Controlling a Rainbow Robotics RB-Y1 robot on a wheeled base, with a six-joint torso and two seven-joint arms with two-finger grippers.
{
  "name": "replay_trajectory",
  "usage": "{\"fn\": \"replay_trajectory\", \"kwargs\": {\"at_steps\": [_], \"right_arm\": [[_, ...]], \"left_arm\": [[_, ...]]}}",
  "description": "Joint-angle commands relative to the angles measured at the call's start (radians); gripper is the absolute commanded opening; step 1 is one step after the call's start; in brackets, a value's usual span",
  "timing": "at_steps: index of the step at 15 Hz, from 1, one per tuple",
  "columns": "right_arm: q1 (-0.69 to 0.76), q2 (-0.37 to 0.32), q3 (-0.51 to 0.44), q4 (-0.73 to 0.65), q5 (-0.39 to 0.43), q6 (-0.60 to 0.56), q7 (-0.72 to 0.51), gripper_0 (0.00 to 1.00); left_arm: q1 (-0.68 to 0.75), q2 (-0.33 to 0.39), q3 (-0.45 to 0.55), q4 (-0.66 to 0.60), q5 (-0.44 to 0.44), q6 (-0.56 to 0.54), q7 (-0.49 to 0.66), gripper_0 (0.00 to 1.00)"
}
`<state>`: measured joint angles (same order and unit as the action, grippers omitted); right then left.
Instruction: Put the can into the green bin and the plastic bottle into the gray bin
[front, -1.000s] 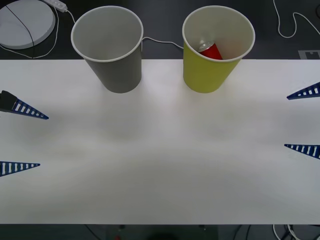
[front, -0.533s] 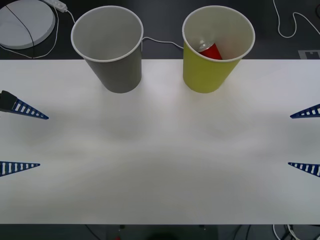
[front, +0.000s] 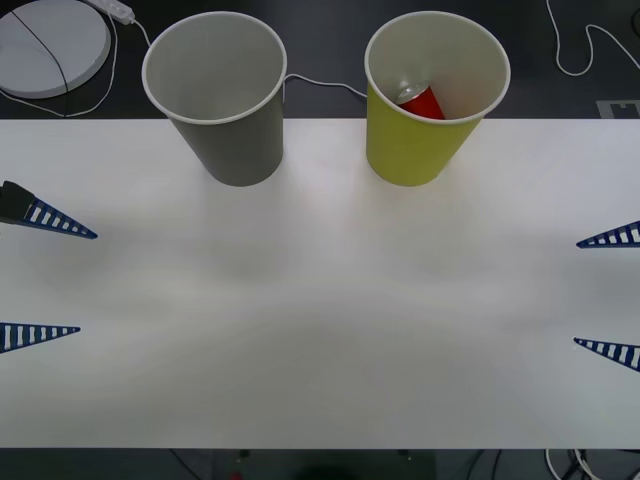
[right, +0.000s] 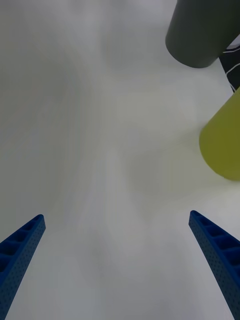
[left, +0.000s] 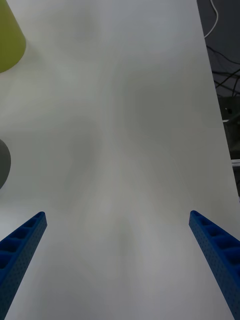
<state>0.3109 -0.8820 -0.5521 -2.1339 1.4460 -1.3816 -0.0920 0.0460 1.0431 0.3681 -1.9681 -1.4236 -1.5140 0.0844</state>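
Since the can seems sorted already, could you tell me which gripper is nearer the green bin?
Right. The right gripper waits at the table's right edge, nearer the green bin; the left gripper sits at the far left edge, beyond the gray bin.

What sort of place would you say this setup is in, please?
Probably a robotics lab or test bench: a bare white table, loose cables on the dark floor behind it, and two sorting bins, the gray bin and the green bin.

I count two bins on my table — one gray bin (front: 220, 95), one green bin (front: 425, 100) — and one can (front: 421, 101).
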Motion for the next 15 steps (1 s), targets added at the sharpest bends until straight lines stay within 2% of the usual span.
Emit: {"fn": "replay_trajectory", "kwargs": {"at_steps": [1,6,15], "right_arm": [[0.02,0.003,0.0,0.0,-0.001,-0.002,0.005,1.0],[0.076,0.003,0.004,0.0,-0.044,-0.004,0.026,1.0],[0.105,0.003,0.001,-0.009,-0.046,-0.002,0.041,1.0]], "left_arm": [[0.0,0.0,0.0,0.0,0.0,0.0,0.0,1.0],[0.0,0.0,0.0,0.0,0.0,0.0,0.0,1.0],[0.0,0.0,0.0,0.0,0.0,0.0,0.0,1.0]]}}
